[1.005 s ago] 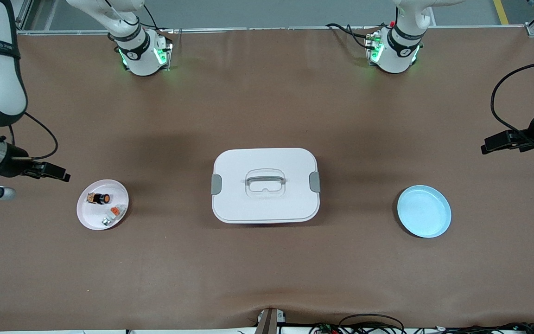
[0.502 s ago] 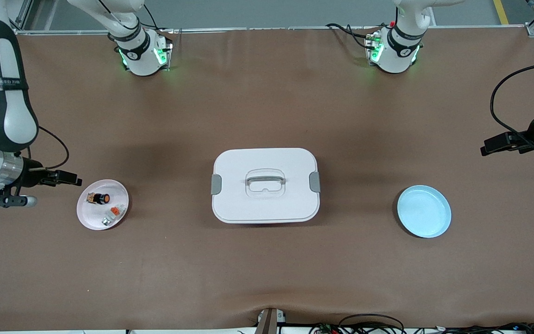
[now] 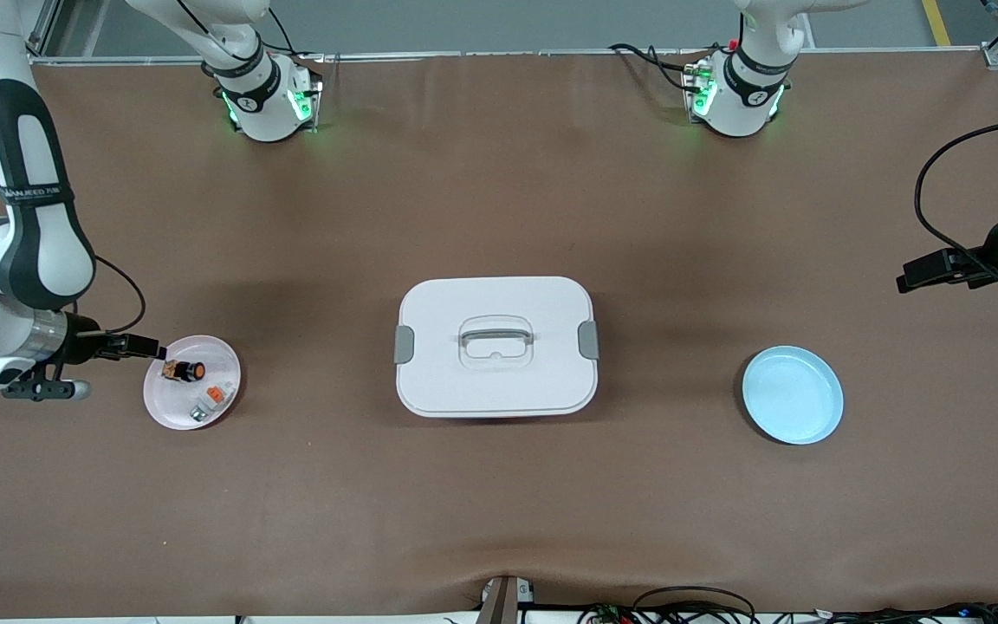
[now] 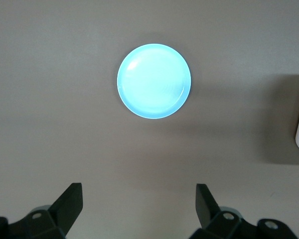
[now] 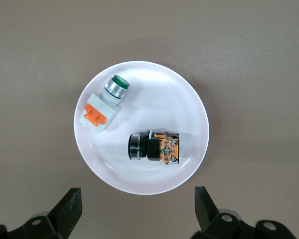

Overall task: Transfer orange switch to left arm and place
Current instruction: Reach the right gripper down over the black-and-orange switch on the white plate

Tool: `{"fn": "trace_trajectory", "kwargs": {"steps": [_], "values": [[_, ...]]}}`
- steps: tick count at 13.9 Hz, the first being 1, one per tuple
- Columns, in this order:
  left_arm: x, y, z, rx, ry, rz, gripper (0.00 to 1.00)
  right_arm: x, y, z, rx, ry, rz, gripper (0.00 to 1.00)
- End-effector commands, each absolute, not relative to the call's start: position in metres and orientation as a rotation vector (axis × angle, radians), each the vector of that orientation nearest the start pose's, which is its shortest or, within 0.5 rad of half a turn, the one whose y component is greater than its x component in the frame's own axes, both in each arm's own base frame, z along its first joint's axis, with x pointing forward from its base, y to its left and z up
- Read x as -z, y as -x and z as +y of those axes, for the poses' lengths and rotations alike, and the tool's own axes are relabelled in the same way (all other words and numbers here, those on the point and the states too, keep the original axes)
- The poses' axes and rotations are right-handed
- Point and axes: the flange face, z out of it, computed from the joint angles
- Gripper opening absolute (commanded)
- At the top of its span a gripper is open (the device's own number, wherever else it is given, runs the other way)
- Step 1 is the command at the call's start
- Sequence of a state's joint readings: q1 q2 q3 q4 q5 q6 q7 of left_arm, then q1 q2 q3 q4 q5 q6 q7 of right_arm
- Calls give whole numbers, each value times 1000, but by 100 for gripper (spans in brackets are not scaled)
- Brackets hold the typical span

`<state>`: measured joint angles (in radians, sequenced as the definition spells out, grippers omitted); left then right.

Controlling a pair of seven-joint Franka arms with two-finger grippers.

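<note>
The orange switch (image 3: 184, 371) lies on its side on a small white plate (image 3: 171, 407) toward the right arm's end of the table. The right wrist view shows the orange switch (image 5: 153, 147) on the plate (image 5: 154, 89), black with an orange end. My right gripper (image 3: 149, 348) is open and empty over the plate's rim; the right wrist view shows it (image 5: 137, 195) just off the plate's edge. The white box (image 3: 496, 345) stands closed at the table's middle. My left gripper (image 3: 915, 276) is open and empty and waits over the table at the left arm's end, as its wrist view (image 4: 138, 191) shows.
A white-and-grey part with an orange tab (image 3: 211, 400) lies on the same plate, nearer the front camera than the switch; it also shows in the right wrist view (image 5: 102, 107). A light blue plate (image 3: 792, 394) lies toward the left arm's end and shows in the left wrist view (image 4: 154, 81).
My right arm has swung in toward the white plate, bringing its gripper from beside the plate to its rim. The left arm has hardly moved.
</note>
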<state>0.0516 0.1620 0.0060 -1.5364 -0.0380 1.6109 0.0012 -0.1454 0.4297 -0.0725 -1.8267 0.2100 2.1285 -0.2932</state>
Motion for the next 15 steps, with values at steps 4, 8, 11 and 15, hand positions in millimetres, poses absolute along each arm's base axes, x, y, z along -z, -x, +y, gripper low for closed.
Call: {"fn": "trace_trajectory", "kwargs": {"steps": [4,8,11,15], "values": [[-551,-602,30,-118,3193,-121,100,-266,-619,-127,-72,2981,70,100],[-549,-603,30,-123,3193,-121,100,-252,-614,-121,-30,2999,68,100],[-548,-603,30,-125,3193,-121,100,-241,-612,-120,-21,3007,70,100],[-548,-603,30,-125,3193,-121,100,-224,-607,-118,-14,3015,74,100]]}}
